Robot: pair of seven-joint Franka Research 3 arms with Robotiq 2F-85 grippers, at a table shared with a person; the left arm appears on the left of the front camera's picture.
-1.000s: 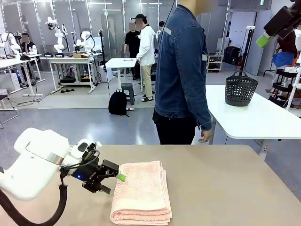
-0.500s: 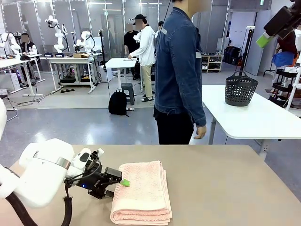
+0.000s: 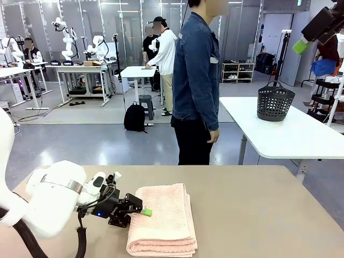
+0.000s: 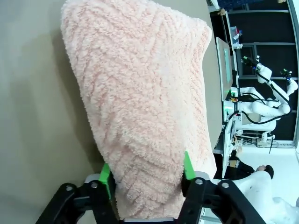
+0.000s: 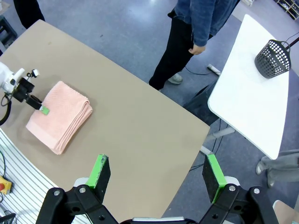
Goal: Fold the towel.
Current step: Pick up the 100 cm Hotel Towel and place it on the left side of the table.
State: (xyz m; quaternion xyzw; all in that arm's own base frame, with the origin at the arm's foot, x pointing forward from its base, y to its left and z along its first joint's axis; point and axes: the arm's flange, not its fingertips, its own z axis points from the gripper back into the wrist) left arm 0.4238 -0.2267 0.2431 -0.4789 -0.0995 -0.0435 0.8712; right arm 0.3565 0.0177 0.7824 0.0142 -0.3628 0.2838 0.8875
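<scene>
towel [image 3: 163, 217]: pale pink, herringbone weave, folded into a thick stack of layers on the tan table [image 3: 258, 209], toward the robot's left of centre, near the robot-side edge. Long axis runs away from the robot.
left gripper [image 3: 141, 212]: low at the towel's left edge, arm coming in from the left. In the left wrist view the green pads [image 4: 104, 175] sit on either side of the towel's nearest layers, fabric bulging between them; jaws drawn in narrow around the cloth and pinching it. Towel is not lifted, rest of the stack lies flat.
right gripper [image 5: 156, 173]: high above the table, looking down on it. Jaws wide, nothing between the pads. From there the towel [image 5: 58, 115] shows well apart from it, with the left gripper [image 5: 43, 110] at its edge.
person [image 3: 196, 80]: denim jacket, dark trousers, standing at the far side of the table, turned sideways, arm hanging, hands off the towel.
basket [image 3: 275, 101]: dark, on the white table [image 3: 301, 137] behind, far right.
</scene>
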